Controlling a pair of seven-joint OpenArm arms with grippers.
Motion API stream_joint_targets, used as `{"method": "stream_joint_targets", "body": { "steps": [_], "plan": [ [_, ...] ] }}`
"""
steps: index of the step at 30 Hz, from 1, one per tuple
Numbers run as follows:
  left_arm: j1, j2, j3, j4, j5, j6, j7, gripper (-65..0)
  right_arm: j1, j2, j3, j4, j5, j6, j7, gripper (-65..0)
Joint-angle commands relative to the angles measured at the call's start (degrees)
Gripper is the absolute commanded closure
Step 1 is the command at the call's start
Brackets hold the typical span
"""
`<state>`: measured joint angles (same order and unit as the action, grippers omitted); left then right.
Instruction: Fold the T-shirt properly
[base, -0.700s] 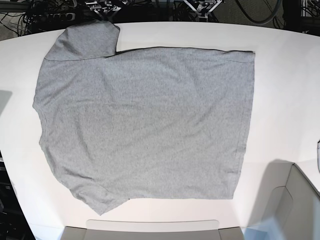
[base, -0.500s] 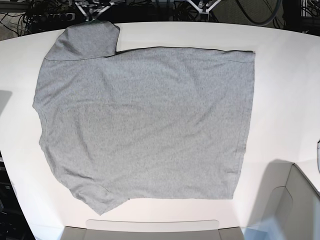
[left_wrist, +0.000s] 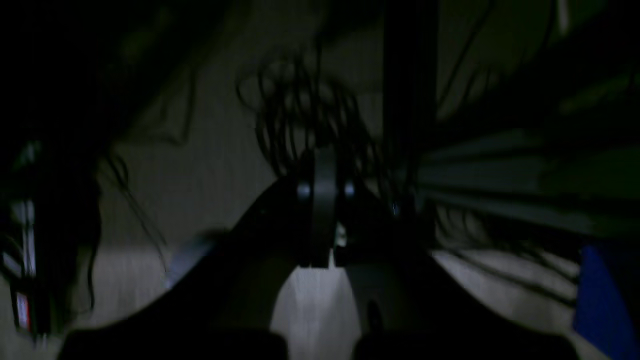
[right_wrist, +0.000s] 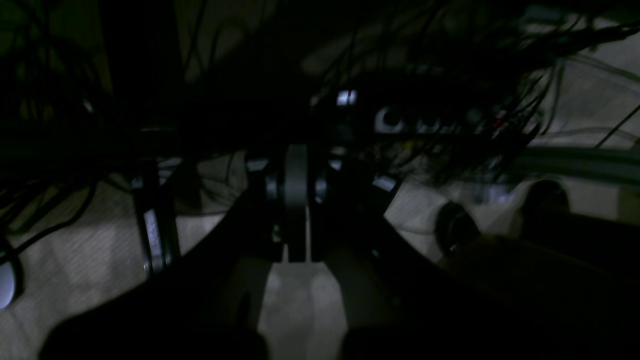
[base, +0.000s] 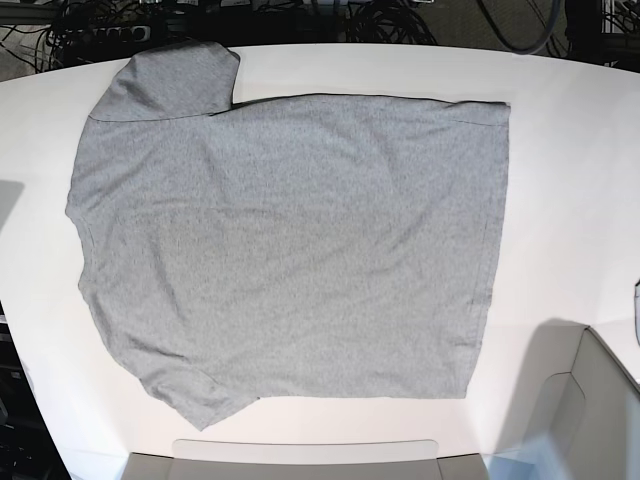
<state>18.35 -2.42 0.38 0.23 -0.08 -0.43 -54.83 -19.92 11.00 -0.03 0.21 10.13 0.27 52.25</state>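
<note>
The light grey T-shirt (base: 290, 250) lies spread flat, plain side up, on the white table (base: 570, 200). Its hem is on the right and one sleeve (base: 175, 80) points to the back left. No lettering shows. Neither gripper shows in the base view. In the dark, blurred left wrist view my left gripper (left_wrist: 324, 210) hangs over floor and cables with its jaws together and nothing in them. In the right wrist view my right gripper (right_wrist: 296, 210) looks the same, jaws together and empty. The shirt is out of both wrist views.
A grey box-like edge (base: 590, 420) stands at the table's front right, and a pale flat panel (base: 300, 455) lies along the front edge. Tangled cables and equipment (base: 400, 15) sit behind the table's far edge.
The gripper parts that showed at the top edge of the base view have pulled back out of sight. The T-shirt has not moved.
</note>
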Motion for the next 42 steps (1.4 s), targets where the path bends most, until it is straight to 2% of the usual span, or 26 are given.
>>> {"method": "stream_joint_targets", "body": {
  "steps": [1,5,7,9,14,18,21,25,29,32,35,39,42],
  "plan": [
    [1.91,0.09,0.19,-0.10,0.03,0.12,-4.47,0.0,-1.84,0.64,0.08,-0.21,-0.06,0.21,3.18,-0.5],
    [4.99,0.44,0.19,-0.19,0.03,0.12,-18.09,-0.1,-5.00,1.08,0.08,-0.21,-0.06,0.21,12.94,-0.5],
    [5.96,0.61,0.19,0.34,0.03,0.12,-22.84,-0.1,-6.41,1.08,0.08,0.36,-0.15,0.21,13.82,-0.6],
    [7.01,0.70,0.19,2.19,0.03,0.12,-21.35,-0.1,-7.20,1.87,0.08,1.68,-0.06,0.21,13.64,-0.6],
    [9.39,0.88,0.01,7.37,0.03,0.12,-22.05,0.0,-11.42,2.23,0.16,9.86,-0.06,0.21,13.82,-0.6],
    [16.51,0.88,-0.25,21.09,-0.06,0.21,-21.96,0.0,-18.98,2.40,0.16,24.45,-0.06,0.21,13.64,-1.4],
    [22.31,0.70,-0.34,33.05,-0.23,0.47,-21.79,0.0,-24.34,2.40,0.16,35.26,0.11,0.21,13.47,-6.5],
    [28.82,0.61,-0.43,46.58,-0.23,0.56,-21.79,0.0,-31.11,2.49,0.08,50.12,3.45,0.21,13.47,-12.8],
    [33.48,0.70,-0.43,57.31,-0.23,0.56,-21.70,0.0,-37.18,4.95,-0.36,64.36,6.44,0.21,13.29,-13.4],
    [35.23,0.70,-0.43,62.94,-0.23,0.56,-21.61,0.0,-39.90,6.36,-0.10,72.98,9.08,0.21,10.48,-13.7],
    [35.59,0.70,-0.43,65.84,-0.23,0.56,-21.61,-0.7,-42.10,8.03,0.08,81.59,14.79,0.21,4.50,-14.5],
    [35.50,0.70,-0.43,66.28,-0.23,0.65,-21.61,-6.2,-45.79,14.62,0.08,92.14,22.26,0.21,-3.77,-21.4],
    [35.50,0.79,-0.43,66.28,-0.23,0.65,-21.61,-7.8,-47.64,19.46,-0.10,97.15,26.48,0.21,-6.58,-24.9]
  ]
}}
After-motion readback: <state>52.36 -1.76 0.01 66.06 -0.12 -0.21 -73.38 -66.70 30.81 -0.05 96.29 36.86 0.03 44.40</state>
